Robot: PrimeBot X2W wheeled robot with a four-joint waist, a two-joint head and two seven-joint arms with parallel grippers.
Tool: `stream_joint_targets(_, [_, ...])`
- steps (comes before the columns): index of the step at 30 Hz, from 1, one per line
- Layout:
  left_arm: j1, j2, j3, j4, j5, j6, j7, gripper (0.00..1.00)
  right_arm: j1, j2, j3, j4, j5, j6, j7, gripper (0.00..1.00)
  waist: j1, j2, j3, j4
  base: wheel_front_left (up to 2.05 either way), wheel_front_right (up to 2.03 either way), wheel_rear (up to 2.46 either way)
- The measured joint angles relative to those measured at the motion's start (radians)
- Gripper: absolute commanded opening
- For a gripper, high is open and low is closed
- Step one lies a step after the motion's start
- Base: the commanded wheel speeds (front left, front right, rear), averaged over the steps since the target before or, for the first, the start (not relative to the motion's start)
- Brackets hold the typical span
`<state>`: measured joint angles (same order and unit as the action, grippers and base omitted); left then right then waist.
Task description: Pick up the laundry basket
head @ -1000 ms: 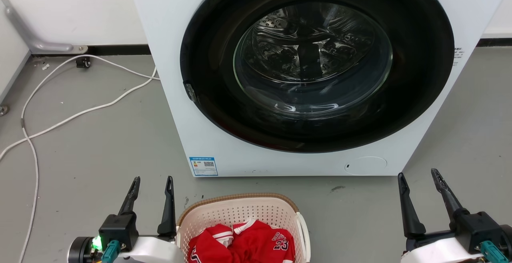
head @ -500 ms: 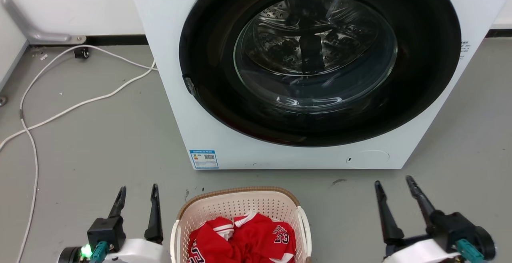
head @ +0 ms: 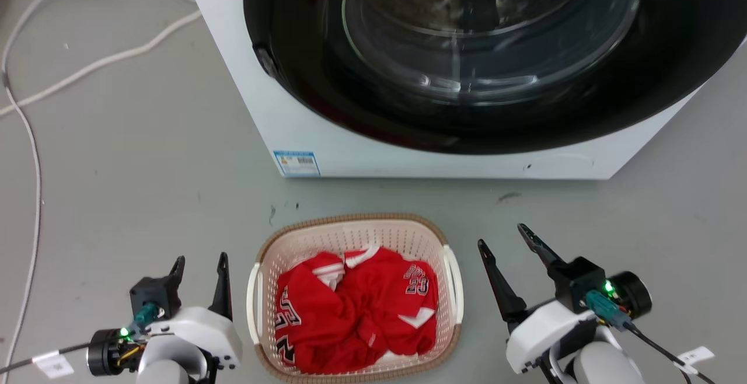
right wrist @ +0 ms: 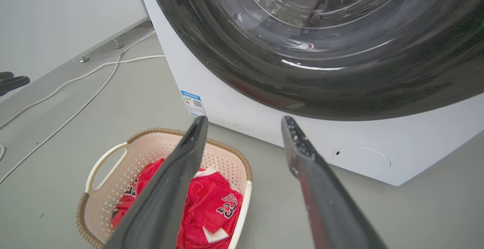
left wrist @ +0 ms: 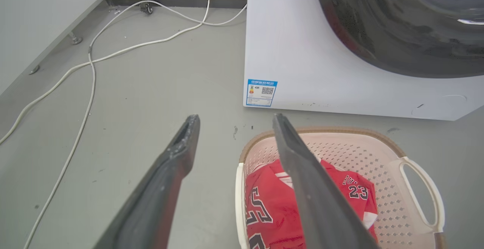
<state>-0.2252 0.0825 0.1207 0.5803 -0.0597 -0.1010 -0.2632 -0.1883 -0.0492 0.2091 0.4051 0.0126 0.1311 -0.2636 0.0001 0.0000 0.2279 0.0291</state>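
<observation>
Nothing of the lift is done yet. The left tool (head: 199, 260) and the right tool (head: 502, 236) are both empty, and the laundry basket (head: 353, 218) sits flat on the floor (head: 146, 168) between them. What remains, as I judge it, is the whole grasp: bring each tool in to a handle, close on it, and raise both sides together.

The left tool's two fingers stand apart with a clear gap and hold nothing. It lies just left of the basket, its inner finger near the white left handle (head: 252, 302) but with floor showing between them. In the left wrist view that finger crosses in front of the basket's near corner, and I cannot tell contact from that view. The right tool is spread about as wide, fingers angled up and away, and it too holds nothing. It lies to the right of the basket, a little further off from the right handle (head: 454, 290) than the left tool is from its handle.

The basket is upright, with a crumpled red jersey (head: 356, 314) heaped inside below the brown rim. Just beyond the basket's far side, with a strip of bare floor between, stands the washing machine (head: 350, 156), its dark round door shut. It leaves room for a straight lift.
</observation>
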Motion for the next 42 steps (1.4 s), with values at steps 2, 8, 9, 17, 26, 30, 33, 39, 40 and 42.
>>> stream_joint_targets(2, [-0.030,0.007,0.004,0.053,-0.001,-0.003,0.000,1.00,-0.032,0.000,0.015,0.035,-0.006,0.000,0.000,1.00,0.0000,0.0000,0.034,0.002,0.00,0.00,0.00])
stream_joint_targets(8, [-0.133,0.037,0.002,0.188,-0.002,-0.009,0.000,1.00,-0.136,-0.014,0.065,0.193,0.005,0.000,0.000,1.00,0.0001,0.0000,0.139,0.002,0.00,0.00,0.00])
stream_joint_targets(9, [-0.147,0.041,0.000,0.210,-0.001,-0.011,0.000,1.00,-0.154,-0.016,0.078,0.229,0.008,0.000,0.000,1.00,0.0001,0.0000,0.156,0.002,0.00,0.00,0.00])
stream_joint_targets(17, [-0.258,0.065,-0.016,0.361,0.002,-0.015,0.000,1.00,-0.299,-0.033,0.163,0.439,0.053,0.000,0.000,1.00,0.0001,0.0000,0.276,-0.004,0.00,0.00,0.00])
stream_joint_targets(26, [-0.375,0.073,-0.051,0.474,0.007,-0.019,0.000,1.00,-0.435,-0.029,0.253,0.593,0.103,0.000,0.000,1.00,0.0000,0.0000,0.396,-0.010,0.00,0.00,0.00])
stream_joint_targets(30, [-0.431,0.069,-0.069,0.536,0.011,-0.020,0.000,1.00,-0.494,-0.024,0.300,0.653,0.137,0.000,0.000,1.00,0.0001,0.0000,0.452,-0.007,0.00,0.00,0.00])
stream_joint_targets(33, [-0.460,0.067,-0.078,0.566,0.012,-0.021,0.000,1.00,-0.518,-0.023,0.324,0.685,0.164,0.000,0.000,1.00,0.0001,0.0000,0.478,-0.002,0.00,0.00,0.00])
stream_joint_targets(39, [-0.502,0.070,-0.089,0.623,0.011,-0.021,0.000,1.00,-0.567,-0.019,0.378,0.744,0.207,0.000,0.000,1.00,0.0000,-0.0001,0.521,0.005,0.00,0.00,0.00])
stream_joint_targets(40, [-0.508,0.071,-0.091,0.632,0.011,-0.020,0.000,1.00,-0.575,-0.017,0.387,0.749,0.216,0.000,0.000,1.00,0.0001,0.0000,0.528,0.005,0.00,0.00,0.00])
stream_joint_targets(42, [-0.523,0.072,-0.097,0.647,0.011,-0.018,0.000,1.00,-0.591,-0.016,0.402,0.761,0.232,0.000,0.000,1.00,0.0000,-0.0001,0.541,0.004,0.00,0.00,0.00])
